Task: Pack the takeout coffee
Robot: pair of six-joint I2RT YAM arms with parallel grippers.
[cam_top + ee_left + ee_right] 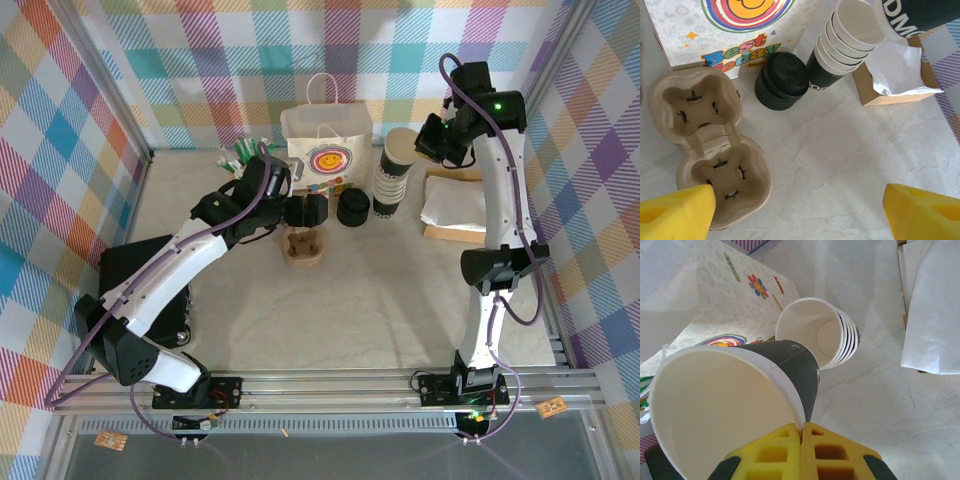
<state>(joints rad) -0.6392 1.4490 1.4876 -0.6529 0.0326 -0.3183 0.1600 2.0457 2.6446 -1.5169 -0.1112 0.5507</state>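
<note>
The takeout cup, lidless, a thin cream paper wall over a black band, hangs tilted close above the stack of cups, its rim pinched in the closed right jaws; lift it clear gently, lest the wall crease; ribbed black lids stand beside; the left jaws gape wide over the moulded pulp carrier.

Carrier looks rough pulp, lids matt plastic, cup paper.

Paper bag is showing "Best" above a partly hidden "oday" in colourful letters; tilted paper cup is showing white "DMO" on its dark band.
</note>
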